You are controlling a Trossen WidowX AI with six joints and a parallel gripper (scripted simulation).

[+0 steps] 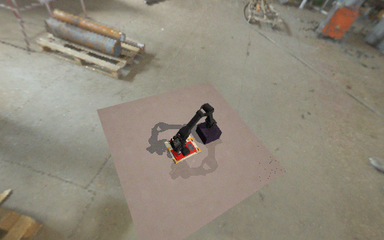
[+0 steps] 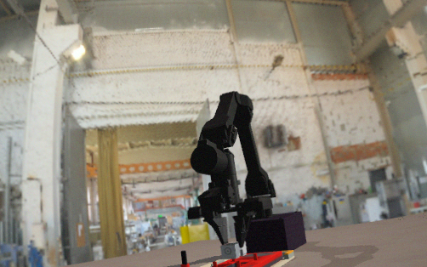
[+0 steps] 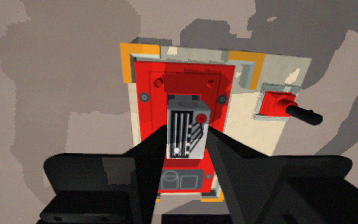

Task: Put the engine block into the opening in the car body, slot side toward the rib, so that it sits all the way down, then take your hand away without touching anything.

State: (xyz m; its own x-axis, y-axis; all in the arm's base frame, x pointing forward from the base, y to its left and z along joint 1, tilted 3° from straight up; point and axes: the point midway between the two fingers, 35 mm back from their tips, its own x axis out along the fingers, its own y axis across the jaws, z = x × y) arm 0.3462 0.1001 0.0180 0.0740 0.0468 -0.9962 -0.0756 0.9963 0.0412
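Note:
The grey engine block (image 2: 230,251) (image 3: 189,104) has black slots and a red round spot on its upper face in the wrist view. My gripper (image 2: 233,243) (image 3: 186,129) is shut on it, one finger on each side. The block is over the red car body (image 1: 179,156) (image 2: 272,257) (image 3: 142,75). A dark part of the opening (image 3: 175,98) shows beyond the block's far end; the rest is hidden under the block. In the exterior view the block stands above the red surface. Whether its lower end is inside the opening, I cannot tell.
The car body lies on a cream board (image 3: 245,125) with orange corner pieces (image 3: 126,65). A red part with a black handle (image 2: 184,257) (image 3: 305,114) stands on the board beside the body. A dark purple box (image 1: 209,133) (image 2: 276,231) stands under the arm's base.

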